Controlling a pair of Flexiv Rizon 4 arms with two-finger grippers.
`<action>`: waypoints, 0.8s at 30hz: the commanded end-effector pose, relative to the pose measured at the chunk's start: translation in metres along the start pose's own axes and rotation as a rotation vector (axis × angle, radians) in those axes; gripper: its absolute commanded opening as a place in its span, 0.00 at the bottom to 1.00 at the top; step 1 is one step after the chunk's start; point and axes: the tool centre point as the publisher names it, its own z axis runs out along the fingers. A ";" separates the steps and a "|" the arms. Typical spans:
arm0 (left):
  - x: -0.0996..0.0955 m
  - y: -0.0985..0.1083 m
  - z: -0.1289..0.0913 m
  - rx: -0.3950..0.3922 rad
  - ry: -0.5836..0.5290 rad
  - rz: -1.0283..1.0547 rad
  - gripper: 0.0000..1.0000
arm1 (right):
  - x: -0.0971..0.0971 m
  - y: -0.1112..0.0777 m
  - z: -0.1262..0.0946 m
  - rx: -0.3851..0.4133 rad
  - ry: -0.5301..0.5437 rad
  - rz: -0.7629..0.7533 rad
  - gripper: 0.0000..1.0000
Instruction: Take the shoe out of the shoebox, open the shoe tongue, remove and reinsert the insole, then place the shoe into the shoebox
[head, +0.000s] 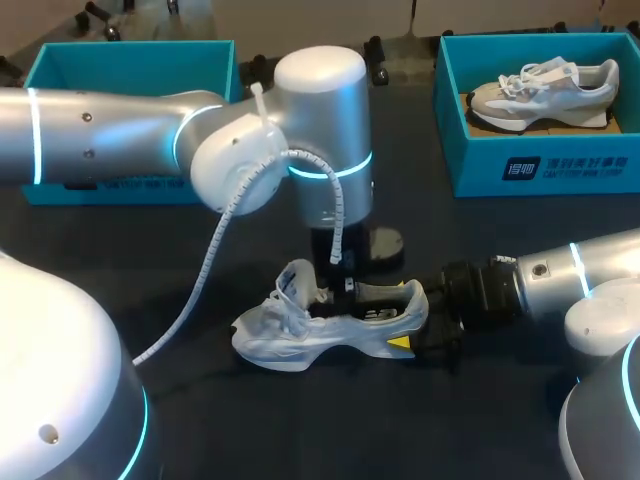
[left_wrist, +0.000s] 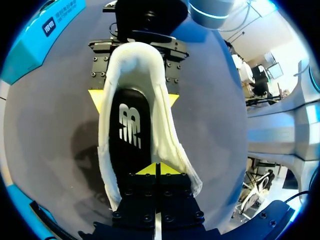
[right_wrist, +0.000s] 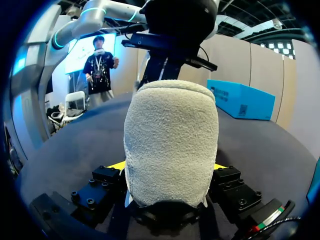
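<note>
A pale grey and white shoe (head: 300, 335) lies on its sole in the middle of the dark table, toe to the left. My right gripper (head: 408, 320) holds its heel, one yellow-tipped finger on each side; in the right wrist view the fleecy heel (right_wrist: 170, 140) fills the space between the fingers. My left gripper (left_wrist: 156, 169) hangs straight over the shoe's opening, tips shut together and a little above the black insole (left_wrist: 129, 130), which lies flat inside. Whether it pinches anything I cannot tell. The shoe's white collar (left_wrist: 167, 130) surrounds the insole.
An open teal shoebox (head: 60, 70) stands at the back left, partly behind my left arm. A second teal shoebox (head: 540, 165) at the back right holds another grey shoe (head: 545, 95). Dark table surface lies in front of the shoe.
</note>
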 end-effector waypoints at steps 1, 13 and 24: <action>0.002 0.002 0.004 0.000 -0.001 -0.001 0.00 | 0.003 -0.003 0.004 0.004 -0.003 0.000 0.00; 0.009 -0.002 0.008 -0.029 -0.019 0.027 0.00 | 0.003 -0.003 0.004 0.004 -0.003 0.000 0.00; 0.007 -0.001 0.018 -0.046 -0.036 0.025 0.15 | 0.003 -0.003 0.004 0.004 -0.003 0.000 0.00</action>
